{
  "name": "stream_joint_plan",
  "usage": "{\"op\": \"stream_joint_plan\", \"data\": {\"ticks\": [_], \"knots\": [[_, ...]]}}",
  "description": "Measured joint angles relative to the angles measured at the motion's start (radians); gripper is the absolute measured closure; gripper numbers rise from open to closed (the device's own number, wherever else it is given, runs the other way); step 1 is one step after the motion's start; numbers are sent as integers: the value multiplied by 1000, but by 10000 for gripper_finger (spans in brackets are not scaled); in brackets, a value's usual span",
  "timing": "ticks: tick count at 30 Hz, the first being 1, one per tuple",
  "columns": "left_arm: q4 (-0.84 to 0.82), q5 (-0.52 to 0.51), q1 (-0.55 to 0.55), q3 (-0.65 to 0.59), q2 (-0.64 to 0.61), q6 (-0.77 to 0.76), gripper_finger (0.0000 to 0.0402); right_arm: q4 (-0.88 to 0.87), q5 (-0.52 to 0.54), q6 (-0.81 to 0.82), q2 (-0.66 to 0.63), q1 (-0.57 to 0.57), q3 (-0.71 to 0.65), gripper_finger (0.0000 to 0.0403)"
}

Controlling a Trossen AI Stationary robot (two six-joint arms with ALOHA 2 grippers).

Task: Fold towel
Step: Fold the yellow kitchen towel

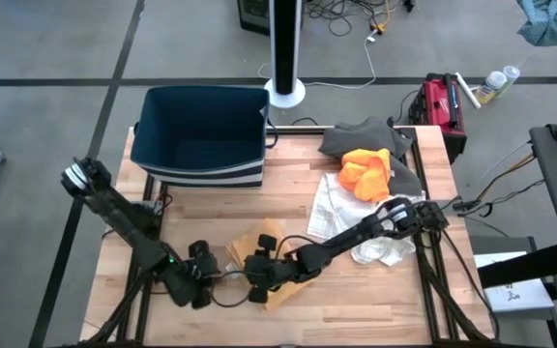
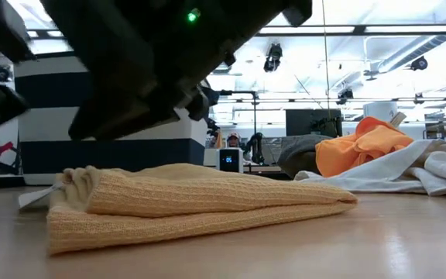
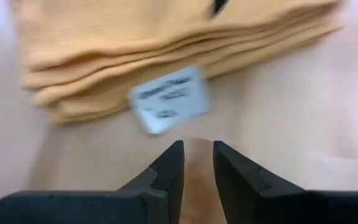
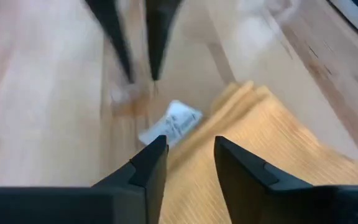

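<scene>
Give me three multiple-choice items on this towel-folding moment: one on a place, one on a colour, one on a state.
1. Where does the blue bin stand?
A. far left part of the table
B. near right corner
C. on the floor

2. What colour is the folded towel under the grippers?
A. white
B. yellow-orange
C. grey

3. How does the towel's white tag lie?
A. tucked out of sight
C. clamped in the left gripper
B. sticking out from the folded edge, free

Key: 1 A, the high view shows it there; 2 B, plain in the low view; 3 B, the left gripper's fingers stand apart, short of it.
</scene>
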Motion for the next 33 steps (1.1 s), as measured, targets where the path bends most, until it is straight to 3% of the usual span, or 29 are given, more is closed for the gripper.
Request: {"op": "stream_joint_plan", "data": {"ticks": [4,7,10,18,23,33], "knots": [[190,-80,-67,0,14,21,325,29,15,2,20,0,0,237],[347,-161,-74,0,119,92,325,20,32,2,39,2,-3,219],[444,-161,-38,12,248,131,325,19,52,9,52,3,-3,208],[471,-211,30,72,424,133,325,-16,72,54,36,3,-2,201],[463,-227,44,68,431,115,325,-6,17,108,52,3,-2,189],[448,-234,61,67,436,115,325,42,63,121,84,2,-2,171]]}}
